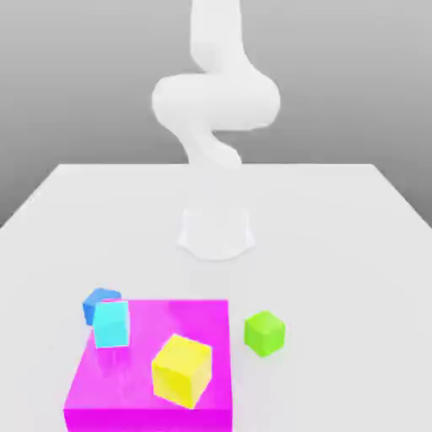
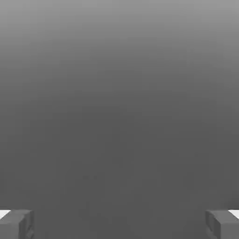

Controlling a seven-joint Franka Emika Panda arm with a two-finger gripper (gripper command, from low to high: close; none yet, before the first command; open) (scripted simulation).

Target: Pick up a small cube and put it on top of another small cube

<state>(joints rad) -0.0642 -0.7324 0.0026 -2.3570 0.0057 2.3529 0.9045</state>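
A small deep-blue cube [image 1: 100, 307], plain and sharp-edged, is seen on the bench [image 1: 337, 245] just beyond the far corner, at the exterior view's left, of a flat magenta block [image 1: 150, 421], partly hidden by a light cyan cube [image 1: 111, 325]. It is judged light, stiff and unlikely to be crushed, though its smooth faces may slip; a level grip across two opposite sides, clear of the cyan neighbour, is advised. A small green cube [image 1: 265, 333] is seen past the block's opposite edge, a larger yellow cube [image 1: 182, 371] on its top. The claw [image 2: 119, 225] is spread wide, with nothing grasped.
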